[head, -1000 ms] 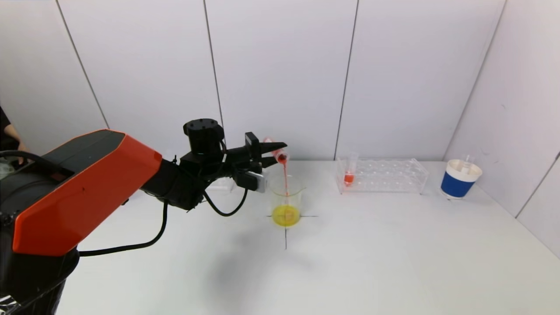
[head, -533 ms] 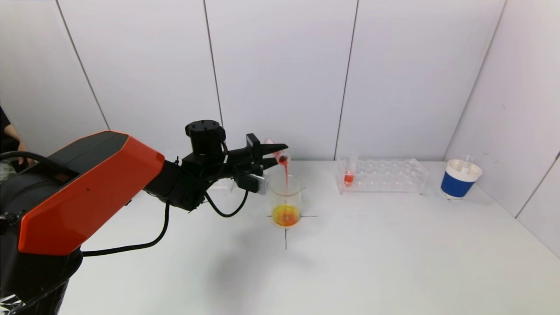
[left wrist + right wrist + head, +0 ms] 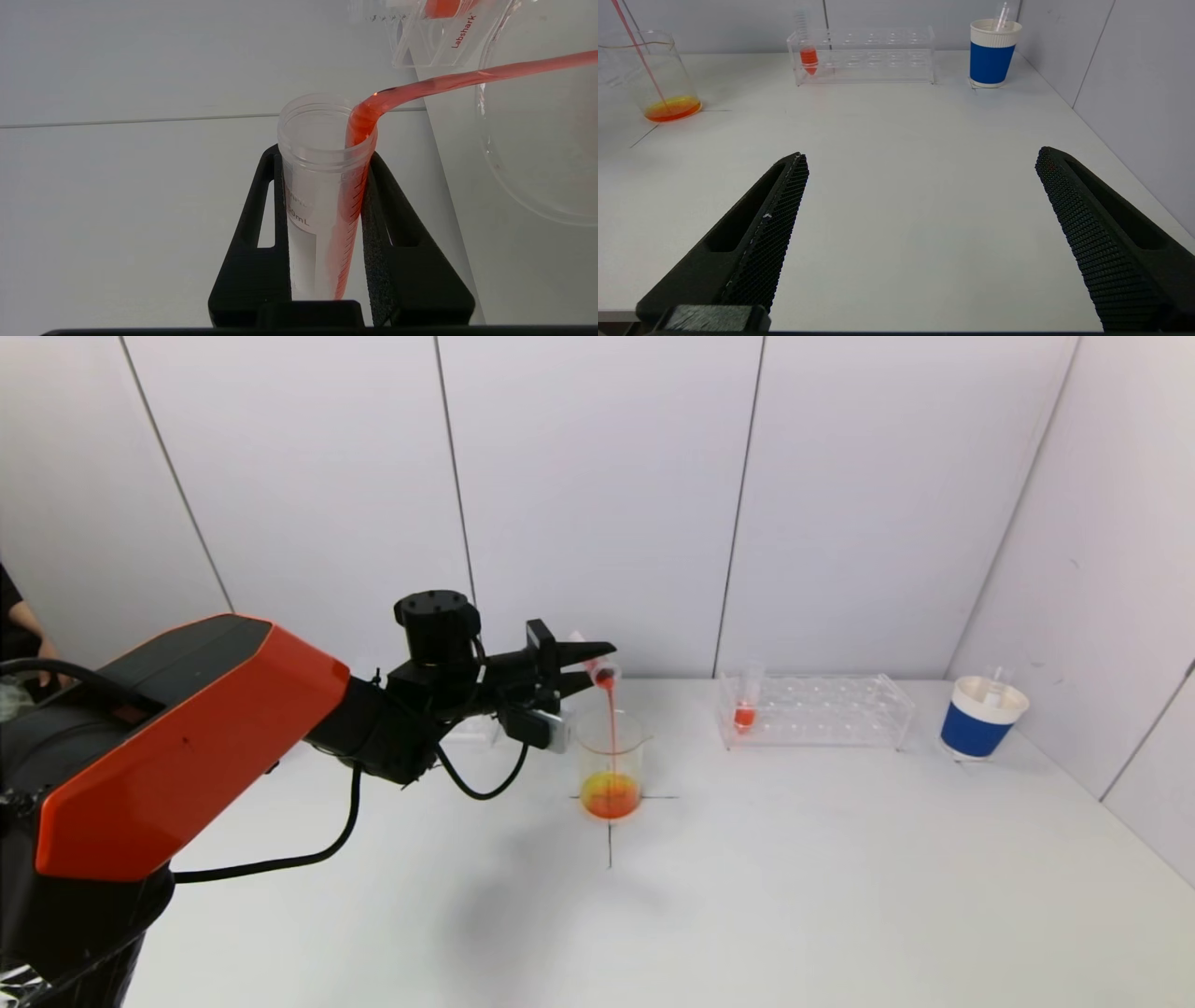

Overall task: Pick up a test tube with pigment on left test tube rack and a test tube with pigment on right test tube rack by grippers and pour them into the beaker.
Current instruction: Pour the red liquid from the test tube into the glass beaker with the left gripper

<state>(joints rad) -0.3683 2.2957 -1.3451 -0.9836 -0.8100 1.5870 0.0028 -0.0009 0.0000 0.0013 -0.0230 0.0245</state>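
White table (image 3: 794,859); wrist-only close-up: tube (image 3: 322,186) between left jaws, red stream (image 3: 467,79).

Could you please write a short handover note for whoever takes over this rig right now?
Left tool: shut on the tilted test tube, red pigment streaming into the beaker at the table's cross mark.
Right tool: open, empty, well above the table.
Right rack: one red-filled tube upright at its left end.
Done: left pick, pour underway.
Left: finish pouring, then pick and pour the right rack's tube.
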